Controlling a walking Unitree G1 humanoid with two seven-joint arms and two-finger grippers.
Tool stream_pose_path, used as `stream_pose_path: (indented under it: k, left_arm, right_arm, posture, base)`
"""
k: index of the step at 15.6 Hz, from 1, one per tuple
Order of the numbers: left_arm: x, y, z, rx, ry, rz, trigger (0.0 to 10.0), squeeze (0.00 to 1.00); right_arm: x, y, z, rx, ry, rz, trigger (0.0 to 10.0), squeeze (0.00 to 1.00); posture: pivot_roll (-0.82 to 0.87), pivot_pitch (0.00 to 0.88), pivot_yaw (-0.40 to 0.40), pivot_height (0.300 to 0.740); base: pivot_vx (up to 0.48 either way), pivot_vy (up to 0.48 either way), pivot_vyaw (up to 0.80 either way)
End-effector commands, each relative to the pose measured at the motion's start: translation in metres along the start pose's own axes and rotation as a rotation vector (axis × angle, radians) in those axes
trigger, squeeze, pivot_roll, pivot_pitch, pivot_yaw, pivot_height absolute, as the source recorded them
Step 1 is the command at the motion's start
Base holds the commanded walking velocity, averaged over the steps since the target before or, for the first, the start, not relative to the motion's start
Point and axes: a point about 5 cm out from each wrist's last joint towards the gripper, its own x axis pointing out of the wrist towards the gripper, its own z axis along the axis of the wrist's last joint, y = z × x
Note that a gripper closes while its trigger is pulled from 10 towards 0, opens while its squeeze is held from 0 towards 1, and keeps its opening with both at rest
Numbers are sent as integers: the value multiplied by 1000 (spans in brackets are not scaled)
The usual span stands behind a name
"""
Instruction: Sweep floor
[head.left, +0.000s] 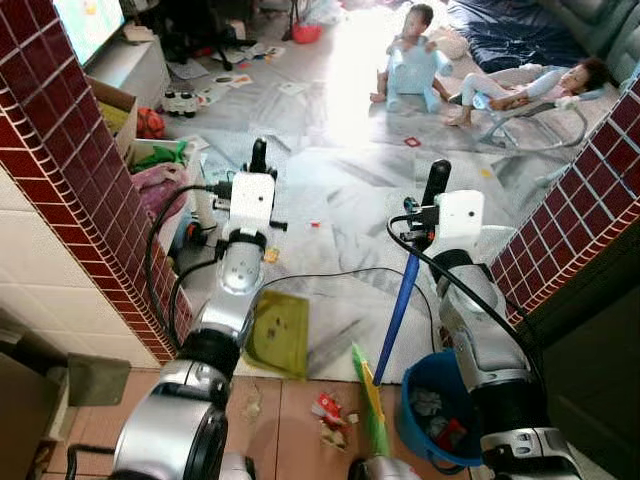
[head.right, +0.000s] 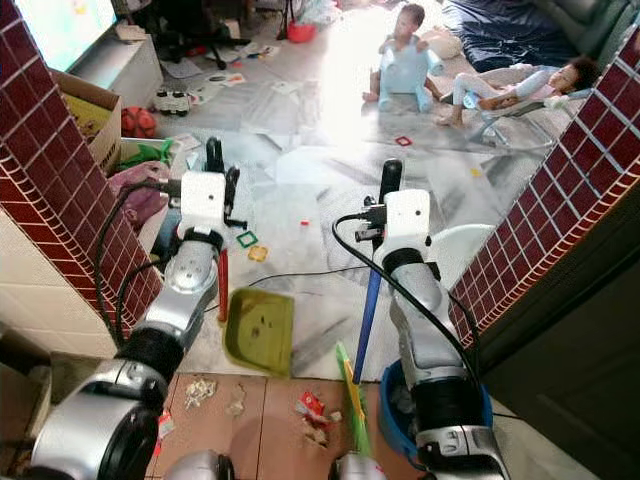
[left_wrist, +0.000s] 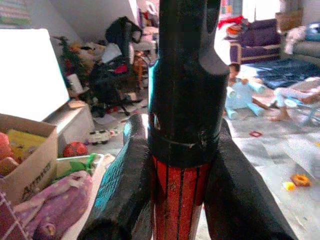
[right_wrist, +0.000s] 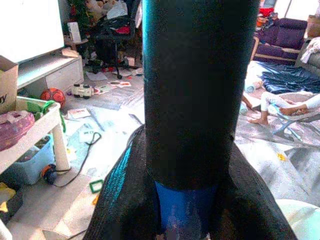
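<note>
My left gripper (head.left: 257, 172) is shut on the red, black-capped handle (left_wrist: 181, 200) of a yellow-green dustpan (head.right: 260, 330). The pan hangs tilted just above the edge between marble and brown tile. My right gripper (head.left: 431, 198) is shut on the broom's blue stick (head.right: 368, 305), below its black grip (right_wrist: 200, 100). The green bristles (head.right: 349, 398) rest on the brown tile near my feet. Scraps of red and white litter (head.right: 310, 410) lie on the tile between pan and bristles, and more crumbs (head.right: 200, 390) lie to the left.
Red brick pillars (head.left: 70, 180) (head.left: 585, 220) flank the doorway. A blue bucket (head.left: 432, 385) with trash stands by my right leg. Black cables (head.right: 300, 272) cross the marble. A low white table (right_wrist: 35, 125), boxes and toys crowd the left; two children (head.left: 415, 60) sit far ahead.
</note>
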Motion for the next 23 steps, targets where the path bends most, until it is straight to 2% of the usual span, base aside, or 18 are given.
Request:
stream_pose_path:
  k: [1, 4, 7, 9, 11, 14, 16, 17, 18, 20, 21, 22, 23]
  left_arm:
    - [-2, -6, 1, 6, 9, -42, 10000, 0]
    - [-17, -5, -21, 56, 137, -82, 10000, 0]
    - [-22, 0, -26, 109, 177, -98, 10000, 0]
    - [-28, 0, -34, 101, 213, -85, 10000, 0]
    - [-25, -3, -36, 33, 240, -42, 10000, 0]
    - [-22, -14, -40, -19, 261, -25, 10000, 0]
    - [-23, -17, -47, -47, 311, -22, 10000, 0]
    - [-22, -17, -48, -56, 314, -17, 10000, 0]
    - [-21, -17, -48, -55, 314, -18, 10000, 0]
    - [-20, -17, -48, -63, 316, -17, 10000, 0]
    - [-20, -17, -49, -66, 320, -15, 10000, 0]
    - [-20, -18, -49, -67, 323, -16, 10000, 0]
    - [-20, -18, -50, -64, 332, -19, 10000, 0]
  right_arm:
    - [4, -4, 4, -25, 2, -7, 10000, 0]
    - [11, -4, 10, -19, 7, -20, 10000, 0]
    - [17, 3, 16, -23, 15, -6, 10000, 0]
    - [19, 9, 13, 62, 54, -24, 10000, 0]
    - [20, 10, 6, 216, 127, -78, 10000, 0]
    - [26, 7, 9, 340, 166, -126, 10000, 0]
    - [32, 5, 18, 442, 169, -161, 10000, 0]
    - [36, 7, 27, 527, 155, -165, 10000, 0]
    - [37, 7, 30, 549, 149, -165, 10000, 0]
    - [44, 16, 58, 612, 81, -85, 10000, 0]
    - [46, 21, 72, 625, 45, -30, 10000, 0]
    - [46, 27, 94, 511, -49, 72, 10000, 0]
    - [44, 28, 107, 385, -121, 121, 10000, 0]
  posture:
    - [-112, 0, -20, 740]
    - [-104, 11, -12, 740]
    - [-102, 34, -5, 740]
    - [-103, 23, -1, 740]
    - [-108, 2, -5, 740]
    - [-126, 0, -9, 740]
    - [-132, 0, -8, 740]
    - [-133, 0, -9, 740]
    - [-133, 0, -9, 740]
    - [-134, 0, -7, 740]
    - [-136, 0, -7, 740]
    - [-138, 0, -7, 740]
    - [-137, 0, -8, 740]
  base:
    - [0, 0, 0]
    - [0, 0, 0]
    - [0, 0, 0]
    - [0, 0, 0]
    - [0, 0, 0]
    - [0, 0, 0]
    - [0, 0, 0]
    - [0, 0, 0]
    - [0, 0, 0]
    - [0, 0, 0]
    - [0, 0, 0]
    - [0, 0, 0]
    - [0, 0, 0]
